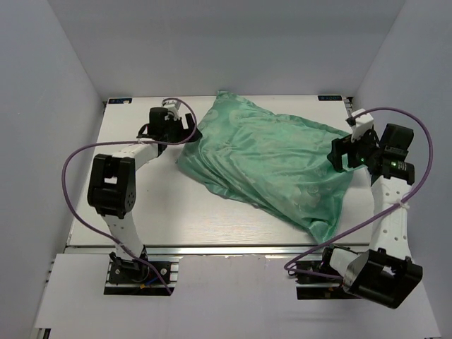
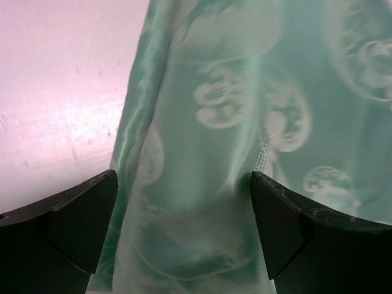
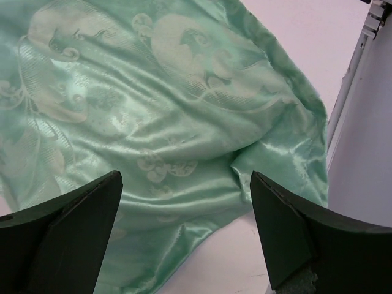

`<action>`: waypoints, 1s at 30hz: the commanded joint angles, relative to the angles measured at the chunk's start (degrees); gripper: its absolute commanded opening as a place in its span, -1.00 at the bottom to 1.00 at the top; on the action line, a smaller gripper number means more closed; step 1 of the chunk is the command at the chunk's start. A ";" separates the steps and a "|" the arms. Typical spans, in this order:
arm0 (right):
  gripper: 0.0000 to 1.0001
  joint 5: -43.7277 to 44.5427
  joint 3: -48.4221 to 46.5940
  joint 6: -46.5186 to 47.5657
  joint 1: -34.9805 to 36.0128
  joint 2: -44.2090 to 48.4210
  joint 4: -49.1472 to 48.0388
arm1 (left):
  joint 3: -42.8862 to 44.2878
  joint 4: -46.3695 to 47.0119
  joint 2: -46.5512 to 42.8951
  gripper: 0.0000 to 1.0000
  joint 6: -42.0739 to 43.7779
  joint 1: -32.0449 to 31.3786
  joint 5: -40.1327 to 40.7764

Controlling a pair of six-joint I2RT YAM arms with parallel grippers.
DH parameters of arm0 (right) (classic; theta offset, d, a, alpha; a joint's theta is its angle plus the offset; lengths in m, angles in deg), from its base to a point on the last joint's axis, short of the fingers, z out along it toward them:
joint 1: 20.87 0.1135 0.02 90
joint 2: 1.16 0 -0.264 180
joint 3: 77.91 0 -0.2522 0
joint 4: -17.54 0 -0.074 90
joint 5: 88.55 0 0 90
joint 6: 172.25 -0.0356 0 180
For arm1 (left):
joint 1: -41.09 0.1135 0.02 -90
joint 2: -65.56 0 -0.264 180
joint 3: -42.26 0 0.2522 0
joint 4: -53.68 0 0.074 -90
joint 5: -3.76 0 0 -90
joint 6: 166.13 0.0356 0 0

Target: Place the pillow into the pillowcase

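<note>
The pillowcase (image 1: 272, 159) lies across the table's middle, glossy mint green face up, bulging and wrinkled. No pillow shows in any view; no cream foam is visible. My left gripper (image 1: 189, 134) is at the pillowcase's left edge, open, with a fold of green fabric (image 2: 202, 153) standing between its wide-apart fingers (image 2: 79, 220). My right gripper (image 1: 340, 152) is open at the pillowcase's right edge, above the fabric's rim (image 3: 184, 122) and bare table, fingers (image 3: 288, 233) not touching it.
The white table (image 1: 162, 212) is boxed in by grey walls at left, back and right. The right wall and table rail (image 3: 349, 92) are close to my right gripper. Purple cables loop beside both arms.
</note>
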 commanded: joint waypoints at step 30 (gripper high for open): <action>0.79 -2.54 8.64 -0.20 -0.15 7.30 -1.79 | -11.95 18.68 2.76 -1.00 -24.32 7.26 -35.91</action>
